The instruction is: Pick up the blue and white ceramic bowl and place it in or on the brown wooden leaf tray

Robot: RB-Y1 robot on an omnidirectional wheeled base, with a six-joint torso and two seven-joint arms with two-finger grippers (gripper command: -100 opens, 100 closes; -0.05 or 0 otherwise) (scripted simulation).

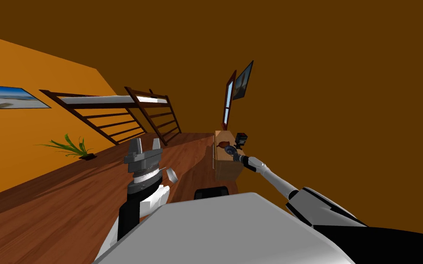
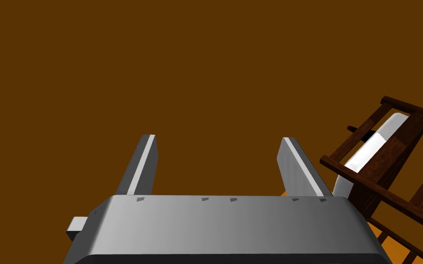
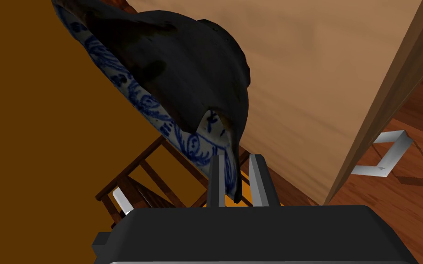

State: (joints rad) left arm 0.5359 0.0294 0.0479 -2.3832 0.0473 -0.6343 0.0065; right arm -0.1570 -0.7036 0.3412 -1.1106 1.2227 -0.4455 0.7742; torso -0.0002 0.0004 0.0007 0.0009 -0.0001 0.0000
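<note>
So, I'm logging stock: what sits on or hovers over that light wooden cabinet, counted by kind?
Bowls: 1, blue-and-white bowl, gripped by the right end effector.
Trays: 1, leaf tray.
Other: 1, black boxy object.
Total: 3.

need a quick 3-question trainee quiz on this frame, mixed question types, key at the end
1. True or false: the left gripper is open and holds nothing.
2. What is the right gripper shut on?
A) the rim of the bowl
B) a cup
C) nothing
3. Fill in: the bowl's outside is white with a ____ pattern.

Key: 1 true; 2 A; 3 blue.
</note>
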